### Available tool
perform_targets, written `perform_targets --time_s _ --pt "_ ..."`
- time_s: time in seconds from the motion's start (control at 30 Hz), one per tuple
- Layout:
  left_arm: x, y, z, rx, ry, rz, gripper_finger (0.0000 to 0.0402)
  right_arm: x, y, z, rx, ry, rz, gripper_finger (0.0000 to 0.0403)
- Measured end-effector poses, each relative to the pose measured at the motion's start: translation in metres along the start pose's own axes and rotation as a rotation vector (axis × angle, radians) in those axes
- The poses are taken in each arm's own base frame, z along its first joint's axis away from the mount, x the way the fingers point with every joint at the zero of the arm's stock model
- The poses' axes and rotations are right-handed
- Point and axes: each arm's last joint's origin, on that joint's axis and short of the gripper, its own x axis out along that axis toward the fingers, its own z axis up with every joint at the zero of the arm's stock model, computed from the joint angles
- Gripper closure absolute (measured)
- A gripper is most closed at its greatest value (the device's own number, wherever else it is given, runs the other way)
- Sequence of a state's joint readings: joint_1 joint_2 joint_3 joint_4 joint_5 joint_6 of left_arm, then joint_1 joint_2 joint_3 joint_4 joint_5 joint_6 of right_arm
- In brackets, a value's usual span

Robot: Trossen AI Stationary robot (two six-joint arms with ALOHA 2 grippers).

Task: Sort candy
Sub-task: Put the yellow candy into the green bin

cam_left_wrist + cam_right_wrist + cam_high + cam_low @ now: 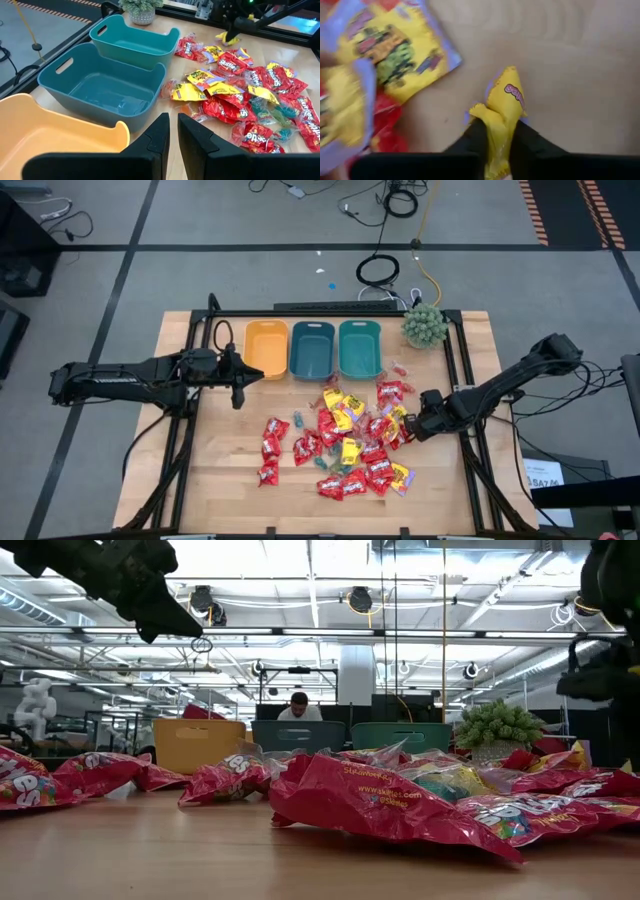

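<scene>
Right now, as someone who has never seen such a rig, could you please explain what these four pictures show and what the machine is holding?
It is a robot with two dark arms at a wooden table. One camera looks down from above, one sits at table-top height, and one rides on each wrist. On the table lie a pile of candy, red and yellow packets, plus an orange bin, two teal bins and a green plant. The right gripper is at the pile's right edge, pinching a yellow packet. The left gripper waits by the orange bin, fingers nearly together, with nothing between them.
</scene>
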State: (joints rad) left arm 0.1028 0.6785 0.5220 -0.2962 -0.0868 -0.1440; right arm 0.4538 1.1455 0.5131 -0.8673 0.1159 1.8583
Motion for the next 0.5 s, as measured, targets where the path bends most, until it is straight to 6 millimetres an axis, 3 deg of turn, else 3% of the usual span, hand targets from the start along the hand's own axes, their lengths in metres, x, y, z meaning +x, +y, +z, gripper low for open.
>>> perform_targets --time_s 0.2,0.5 --pt "0.000 0.000 0.000 0.000 0.000 0.001 0.0354 -0.045 0.011 0.008 -0.026 -0.160 0.006 0.0369" --pt "0.000 0.000 0.000 -0.001 0.000 0.001 0.0354 -0.131 0.045 0.040 -0.190 -0.687 0.188 0.0390"
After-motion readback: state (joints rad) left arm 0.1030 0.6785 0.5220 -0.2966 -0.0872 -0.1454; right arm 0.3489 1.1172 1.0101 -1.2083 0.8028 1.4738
